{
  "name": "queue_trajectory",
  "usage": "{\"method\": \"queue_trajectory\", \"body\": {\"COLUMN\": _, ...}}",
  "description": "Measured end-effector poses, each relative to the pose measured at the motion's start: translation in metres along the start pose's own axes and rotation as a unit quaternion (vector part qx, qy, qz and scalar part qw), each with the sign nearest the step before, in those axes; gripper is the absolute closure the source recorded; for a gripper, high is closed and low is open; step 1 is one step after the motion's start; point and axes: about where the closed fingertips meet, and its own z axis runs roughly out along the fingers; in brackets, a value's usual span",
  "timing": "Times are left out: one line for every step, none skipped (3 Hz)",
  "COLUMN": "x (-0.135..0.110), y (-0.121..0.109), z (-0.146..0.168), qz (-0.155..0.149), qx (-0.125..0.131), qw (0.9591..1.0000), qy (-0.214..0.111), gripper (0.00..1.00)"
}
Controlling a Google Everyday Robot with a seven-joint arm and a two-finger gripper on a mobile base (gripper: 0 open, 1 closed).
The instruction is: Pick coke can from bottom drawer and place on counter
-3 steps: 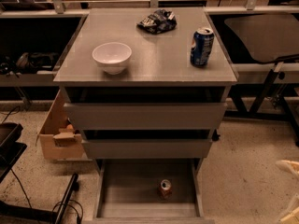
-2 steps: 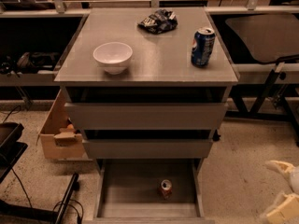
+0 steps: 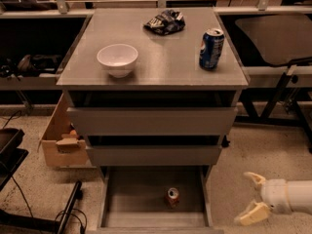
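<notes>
Lowest and nearest in the view, the white two-finger gripper (image 3: pixel 252 197) reaches in from the right edge, low over the speckled floor just right of the cabinet. Its pale fingers (image 3: pixel 251 213) are spread apart and hold nothing. It is outside the wide, shallow grey bottom drawer (image 3: pixel 131 204), which is pulled out and open.

The small red-orange coke can (image 3: pixel 173 197) stands on the drawer's bare floor, a little right of centre and clear of the side walls. It is upright: its long axis is vertical and its silver top faces up toward the camera. The gripper is apart from it, beyond the drawer's right wall.

Above the drawer, two plain grey upper drawer fronts (image 3: pixel 151 121) are stacked one over the other. A brown cardboard box (image 3: pixel 61 143) sits on the floor left of the cabinet.

Farther back, the smooth grey counter (image 3: pixel 165 67) carries a round white bowl (image 3: pixel 117 59) at its left, an upright blue Pepsi can (image 3: pixel 211 48) near its right edge, and a crumpled dark snack bag (image 3: pixel 165 22) toward the rear.
</notes>
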Motion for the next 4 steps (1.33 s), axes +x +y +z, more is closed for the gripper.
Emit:
{"method": "queue_trajectory", "body": {"x": 0.031, "y": -0.022, "z": 0.058, "qz": -0.002, "qx": -0.015, "qw": 0.9992, "qy": -0.036, "gripper": 0.0}}
{"method": "queue_trajectory", "body": {"x": 0.052, "y": -0.032, "z": 0.1, "qz": 0.006, "qx": -0.025, "qw": 0.9976, "qy": -0.064, "gripper": 0.0}}
{"method": "queue_trajectory", "body": {"x": 0.054, "y": -0.036, "z": 0.128, "qz": 0.027, "qx": -0.043, "qw": 0.9951, "qy": -0.085, "gripper": 0.0}}
{"method": "queue_trajectory", "body": {"x": 0.055, "y": -0.036, "z": 0.129, "qz": 0.028, "qx": -0.044, "qw": 0.995, "qy": -0.086, "gripper": 0.0}}
